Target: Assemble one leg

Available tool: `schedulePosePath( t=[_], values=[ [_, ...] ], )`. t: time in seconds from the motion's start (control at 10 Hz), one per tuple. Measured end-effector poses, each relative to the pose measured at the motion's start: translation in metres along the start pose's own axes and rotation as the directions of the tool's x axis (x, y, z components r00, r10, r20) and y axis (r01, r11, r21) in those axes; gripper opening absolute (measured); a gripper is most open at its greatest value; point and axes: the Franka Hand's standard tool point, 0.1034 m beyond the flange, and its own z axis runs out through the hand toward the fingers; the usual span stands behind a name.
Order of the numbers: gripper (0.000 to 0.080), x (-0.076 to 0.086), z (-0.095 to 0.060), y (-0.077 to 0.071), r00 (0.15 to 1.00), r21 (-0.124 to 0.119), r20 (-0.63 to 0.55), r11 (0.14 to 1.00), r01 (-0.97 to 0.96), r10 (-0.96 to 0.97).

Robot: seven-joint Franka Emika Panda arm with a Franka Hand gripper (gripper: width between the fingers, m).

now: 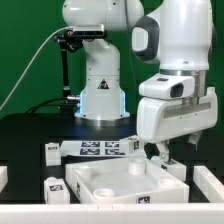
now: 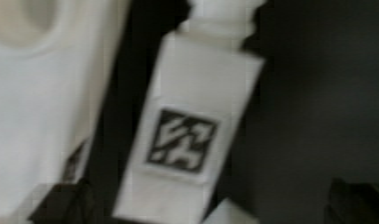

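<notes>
Fingertips (image 2: 65, 200) straddle the tagged end of the leg (image 2: 191, 110).
Gripper (image 1: 160, 153) jaws stand wide, unclamped; leg's long axis runs across their closing line, beside the tray body (image 2: 35, 90).

No words, brands or numbers can be read. Apart from a warning triangle on the robot's base, black-and-white square tags (image 2: 181, 140) are the only signs: one on the leg (image 2: 207, 80), several on the marker board (image 1: 100, 149) at mid-frame of the exterior view, patterns too small to decipher

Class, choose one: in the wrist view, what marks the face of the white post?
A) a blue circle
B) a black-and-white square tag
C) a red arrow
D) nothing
B: the post bears a black-and-white square tag on its face.
</notes>
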Motion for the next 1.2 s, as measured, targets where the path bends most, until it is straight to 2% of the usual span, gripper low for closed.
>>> schedulePosePath(
  t=[0.4, 0.8, 1.2],
  values=[
    [0.065, 0.0, 0.004, 0.003, 1.0, -0.004, -0.019, 1.0, -0.002, 0.002],
    [0.065, 0.008, -0.006, 0.013, 1.0, -0.014, -0.027, 1.0, 0.004, -0.005],
    [0.065, 0.005, 0.005, 0.013, 1.0, -0.006, -0.024, 1.0, 0.0, 0.0]
  ],
)
